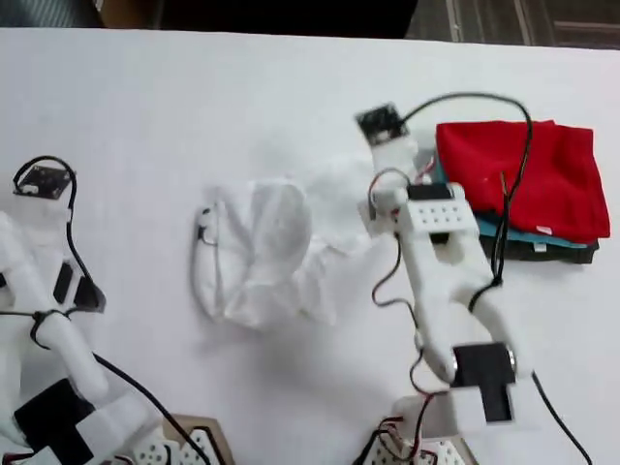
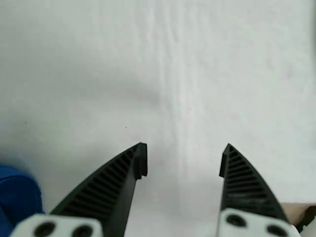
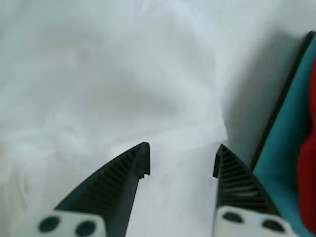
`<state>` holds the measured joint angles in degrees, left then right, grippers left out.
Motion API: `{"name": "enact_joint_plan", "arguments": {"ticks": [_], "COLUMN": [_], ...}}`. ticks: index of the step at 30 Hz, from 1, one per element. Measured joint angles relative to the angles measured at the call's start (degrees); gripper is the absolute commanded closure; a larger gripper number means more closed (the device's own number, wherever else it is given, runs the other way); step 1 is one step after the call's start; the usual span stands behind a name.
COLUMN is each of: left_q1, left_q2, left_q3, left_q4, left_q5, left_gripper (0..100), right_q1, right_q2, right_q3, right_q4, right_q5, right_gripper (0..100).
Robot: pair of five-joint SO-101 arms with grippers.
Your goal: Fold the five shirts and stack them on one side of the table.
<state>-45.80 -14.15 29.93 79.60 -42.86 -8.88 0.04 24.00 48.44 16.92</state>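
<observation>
On the white table (image 1: pixel 145 97): one shirt loose, three stacked.
Crumpled white shirt (image 1: pixel 262 252) lies mid-table, unfolded. Folded stack at the right: red shirt (image 1: pixel 518 179) on top, teal shirt (image 1: pixel 528 235) beneath, dark shirt (image 1: pixel 547 253) at the bottom. Right gripper (image 3: pixel 180 160) hangs over the white shirt's right edge, just beside the stack, fingers apart. Left gripper (image 2: pixel 182 160) sits over bare table at left, fingers likewise apart.
</observation>
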Motion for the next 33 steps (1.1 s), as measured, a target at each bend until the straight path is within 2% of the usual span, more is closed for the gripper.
{"name": "enact_joint_plan", "arguments": {"ticks": [3,6,10,15,26,33], "left_q1": [0.0,0.0,0.0,0.0,0.0,0.5], "left_q2": [0.0,0.0,0.0,0.0,0.0,0.0], "left_q3": [0.0,0.0,0.0,0.0,0.0,0.0], "left_q4": [0.7,1.0,1.0,1.0,1.0,1.0], "left_q5": [0.0,0.0,0.0,0.0,0.0,0.0], "left_gripper": [74,74,74,74,74,74], "right_q1": [-0.4,-2.8,-6.4,-6.6,-1.2,-3.4], "right_q2": [4.7,10.0,13.5,13.9,14.2,14.6], "right_q3": [-7.3,-11.6,-12.7,-13.2,-13.5,-13.5], "right_q4": [0.3,4.7,11.5,16.4,16.4,17.1], "right_q5": [-2.2,-2.5,-2.5,-2.5,-2.5,-2.5], "right_gripper": [78.6,78.6,78.6,78.6,78.6,78.6]}}
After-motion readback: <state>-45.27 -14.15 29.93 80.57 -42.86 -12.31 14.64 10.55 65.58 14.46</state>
